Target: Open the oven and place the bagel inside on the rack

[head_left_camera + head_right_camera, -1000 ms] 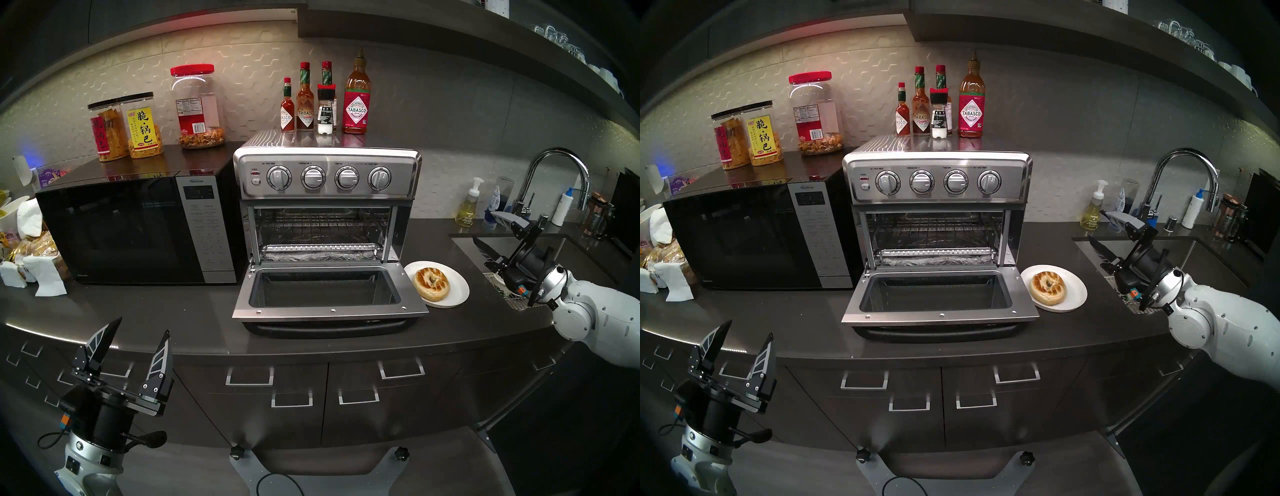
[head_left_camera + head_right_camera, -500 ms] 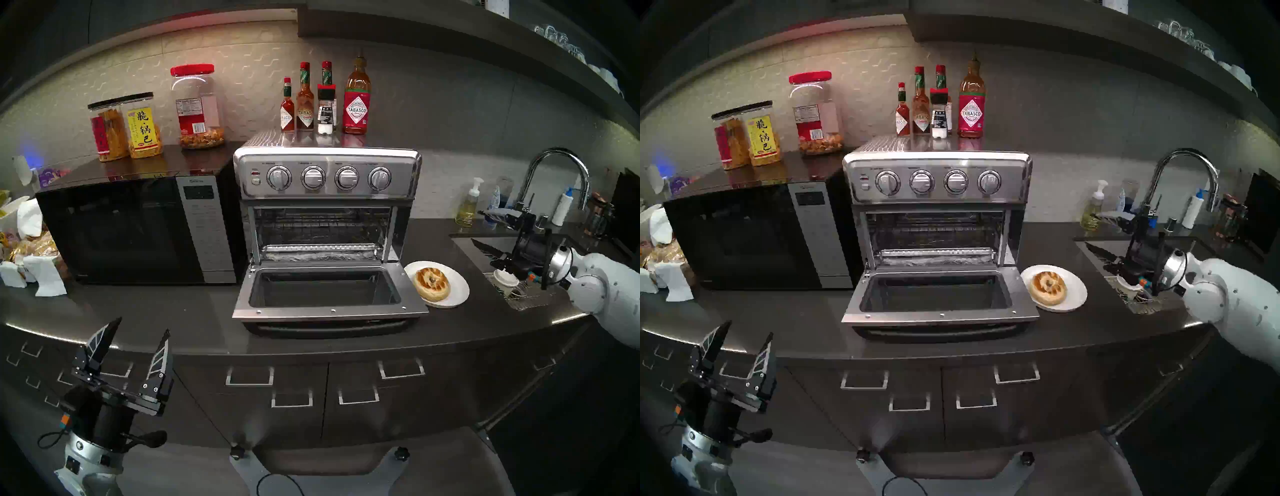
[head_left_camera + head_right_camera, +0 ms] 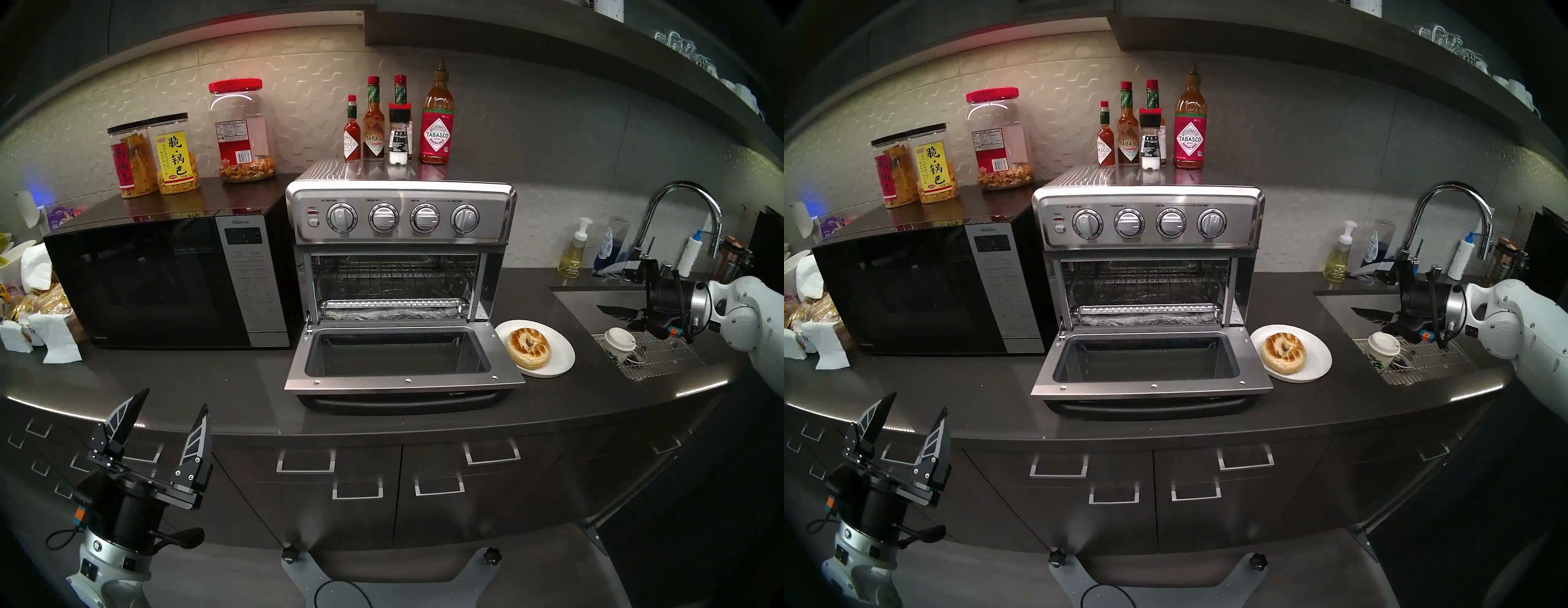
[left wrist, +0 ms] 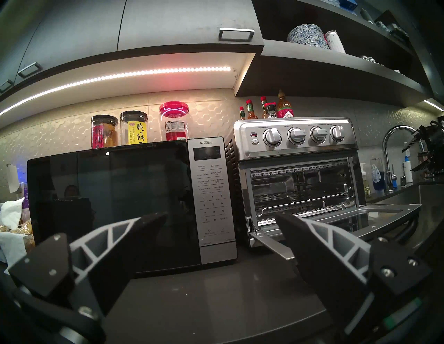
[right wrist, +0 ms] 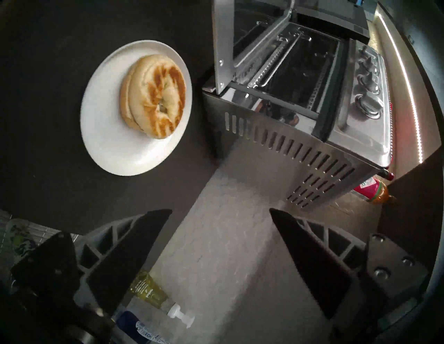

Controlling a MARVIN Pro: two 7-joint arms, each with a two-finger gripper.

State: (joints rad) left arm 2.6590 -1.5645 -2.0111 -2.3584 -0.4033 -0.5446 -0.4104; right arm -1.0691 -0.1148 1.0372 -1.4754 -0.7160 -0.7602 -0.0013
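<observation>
The stainless oven (image 3: pixel 401 212) stands mid-counter with its glass door (image 3: pixel 403 361) dropped flat toward me. Inside, the wire rack (image 3: pixel 392 303) is bare. Just right of the door, the toasted bagel (image 3: pixel 529 348) lies on a white plate (image 3: pixel 558 361). My right gripper (image 3: pixel 606 291) hovers open and empty over the sink, pointing left toward the plate and well short of it. In the right wrist view, the bagel (image 5: pixel 153 96) lies far ahead of the open gripper (image 5: pixel 220 211). Low at the counter's front left, my left gripper (image 3: pixel 174 401) points up, open and empty.
A black microwave (image 3: pixel 169 280) with snack jars on top adjoins the oven's left side. Sauce bottles (image 3: pixel 399 123) stand on the oven. The sink (image 3: pixel 594 297) holds a wire grid and a paper cup (image 3: pixel 619 342). A faucet (image 3: pixel 683 212) and soap bottles stand behind it.
My right arm has swung right and back, rolling its wrist so the open gripper now points left above the sink, uncovering the paper cup. The left arm, oven and bagel have not moved.
</observation>
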